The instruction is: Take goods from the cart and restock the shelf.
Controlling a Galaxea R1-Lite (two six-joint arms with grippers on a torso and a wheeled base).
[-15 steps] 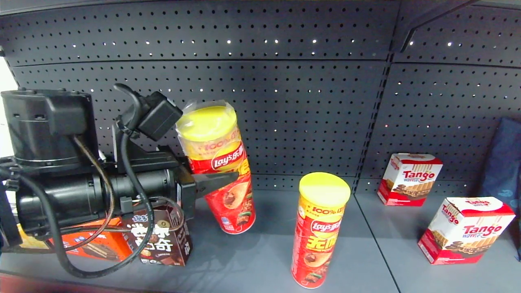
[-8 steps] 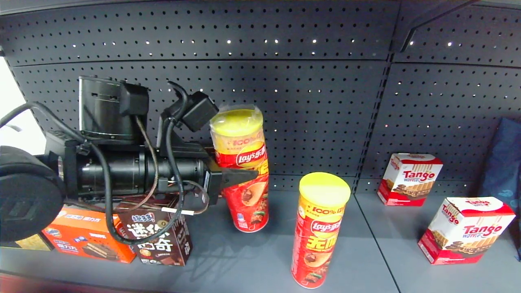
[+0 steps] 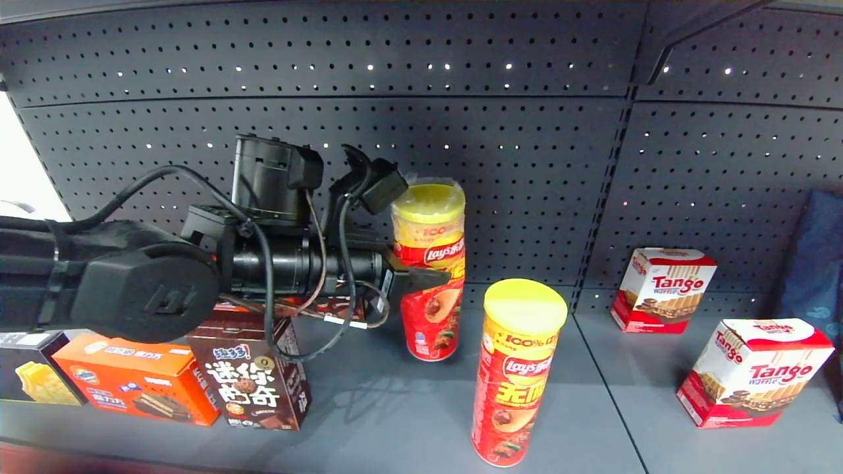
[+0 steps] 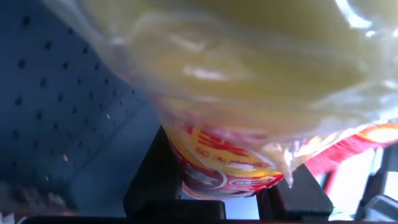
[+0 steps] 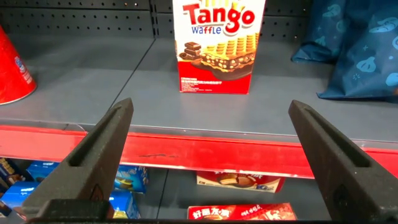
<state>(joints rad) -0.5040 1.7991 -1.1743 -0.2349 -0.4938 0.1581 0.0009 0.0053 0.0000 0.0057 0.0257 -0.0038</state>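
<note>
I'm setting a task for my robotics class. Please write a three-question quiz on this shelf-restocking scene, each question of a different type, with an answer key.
1. True or false: the left gripper is shut on a chip can.
2. Multiple choice: how many wafer boxes stand on the shelf in the head view? A one, B two, C four.
3. Fill the gap: the right gripper has its jaws ____.
Key: 1 true; 2 B; 3 open.
</note>
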